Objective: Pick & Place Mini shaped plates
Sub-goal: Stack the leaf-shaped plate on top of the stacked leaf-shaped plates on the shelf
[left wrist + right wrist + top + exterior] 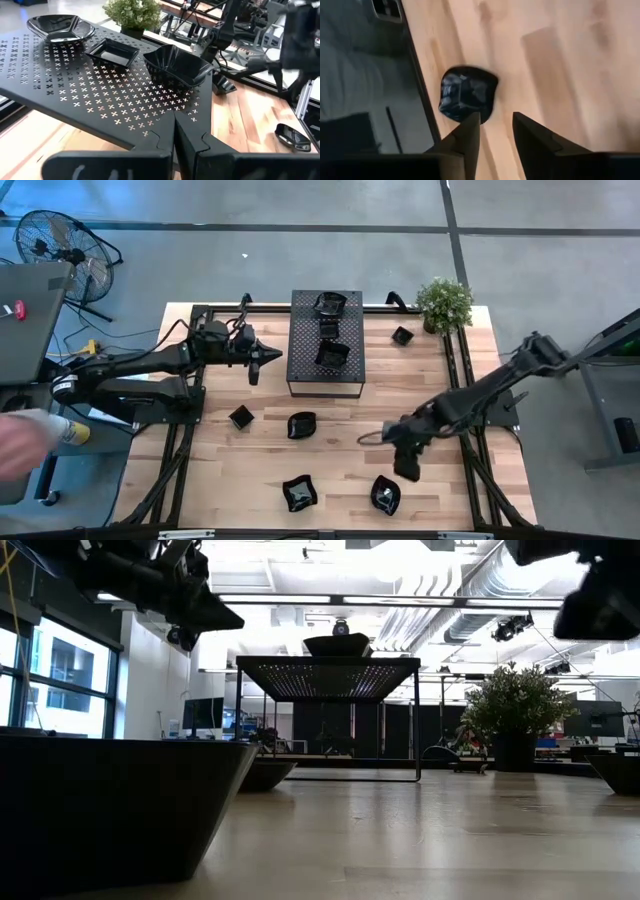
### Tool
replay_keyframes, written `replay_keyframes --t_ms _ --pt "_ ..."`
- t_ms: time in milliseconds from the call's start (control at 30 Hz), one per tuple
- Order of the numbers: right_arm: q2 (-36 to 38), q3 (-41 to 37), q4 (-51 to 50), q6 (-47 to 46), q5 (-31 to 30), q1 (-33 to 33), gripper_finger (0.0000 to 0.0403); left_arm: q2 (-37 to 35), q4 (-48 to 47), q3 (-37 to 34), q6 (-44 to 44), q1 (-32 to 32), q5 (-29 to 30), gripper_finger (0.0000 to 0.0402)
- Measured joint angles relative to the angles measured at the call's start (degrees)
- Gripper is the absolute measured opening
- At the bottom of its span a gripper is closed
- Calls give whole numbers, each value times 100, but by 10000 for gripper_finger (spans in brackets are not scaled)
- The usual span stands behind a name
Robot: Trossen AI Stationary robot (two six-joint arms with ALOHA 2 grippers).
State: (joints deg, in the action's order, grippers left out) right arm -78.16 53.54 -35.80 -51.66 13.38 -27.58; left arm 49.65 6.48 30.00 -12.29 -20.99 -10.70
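Three glossy black mini shaped plates (330,303) (329,327) (332,354) sit on top of the perforated black stand (305,365) at the table's middle back. Several more lie on the wooden table: one (402,335) by the plant, two (241,416) (302,424) in front of the stand, two (300,492) (386,494) near the front edge. My left gripper (255,368) (175,147) is shut and holds nothing, just left of the stand. My right gripper (408,465) (496,117) points steeply down, fingers apart, above the table beside the front right plate (467,95).
A potted plant (444,302) stands at the back right corner. Black frame rails (455,370) run along the table's sides. A floor fan (60,245) and a person's blurred hand (25,438) are off the table's left side.
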Motion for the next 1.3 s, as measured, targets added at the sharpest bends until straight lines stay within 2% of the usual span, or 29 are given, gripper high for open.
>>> replay_keyframes --t_ms 167,333,500,733,967,1300 --pt "-882 0 689 5 662 -126 125 0 -26 0 2 0 1 0" --pt "-1517 -2 1028 -1 657 -248 118 0 -65 0 2 0 76 0" --pt "-1845 -4 1103 -39 538 -248 97 0 -62 0 2 0 112 0" --pt "-2010 -4 1184 11 348 -248 63 0 -61 0 2 0 129 0" --pt "-2010 -4 1181 75 363 -248 6 2 -59 0 2 0 141 0" --pt "-1826 -4 1166 -36 414 -236 3 2 -57 0 2 1 145 0"
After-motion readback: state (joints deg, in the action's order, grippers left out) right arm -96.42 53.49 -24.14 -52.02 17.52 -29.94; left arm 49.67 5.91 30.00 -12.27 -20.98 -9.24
